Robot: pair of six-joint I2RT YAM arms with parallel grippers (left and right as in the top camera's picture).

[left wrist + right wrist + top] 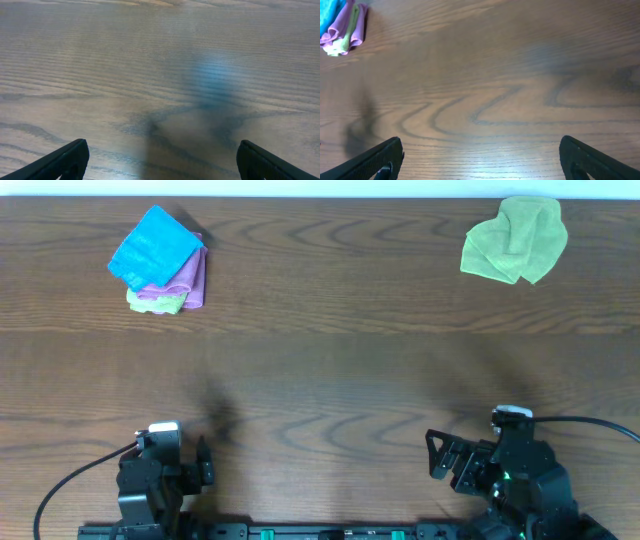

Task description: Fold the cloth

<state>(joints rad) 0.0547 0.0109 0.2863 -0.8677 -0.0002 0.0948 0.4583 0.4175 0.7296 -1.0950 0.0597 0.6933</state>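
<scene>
Overhead, the crumpled cloth (515, 238) lay far beyond the right gripper (437, 456); it and the left gripper (160, 159) stood spread.

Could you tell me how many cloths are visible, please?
4: a blue cloth, pink cloth and pale green cloth stacked far left; a crumpled green cloth far right. More may be hidden.

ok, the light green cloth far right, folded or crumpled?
Crumpled, not folded: the light green cloth lies bunched, with an irregular outline and lumpy creases.
</scene>
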